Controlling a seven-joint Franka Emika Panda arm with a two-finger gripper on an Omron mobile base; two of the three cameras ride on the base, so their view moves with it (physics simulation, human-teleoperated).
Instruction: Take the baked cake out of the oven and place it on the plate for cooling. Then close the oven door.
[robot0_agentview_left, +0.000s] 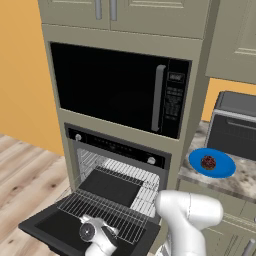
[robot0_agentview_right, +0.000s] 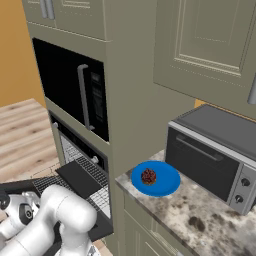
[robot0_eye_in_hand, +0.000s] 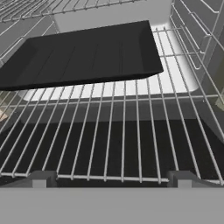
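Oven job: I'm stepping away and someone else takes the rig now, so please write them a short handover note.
Claw: open, empty, low over the pulled-out wire rack, facing into the oven.
Baked cake: already on the blue plate, on the counter right of the oven, in front of the toaster oven.
Black tray: on the rack inside the oven.
Oven door: folded down, open.
Done: cake plated.
Left: slide the rack in if needed, shut the door.

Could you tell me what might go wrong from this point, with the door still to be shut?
The wire rack is pulled out over the open oven door; lifting the door now would likely jam against it. The open tool sits low over the rack and could snag its wires. The cake already rests on the plate.
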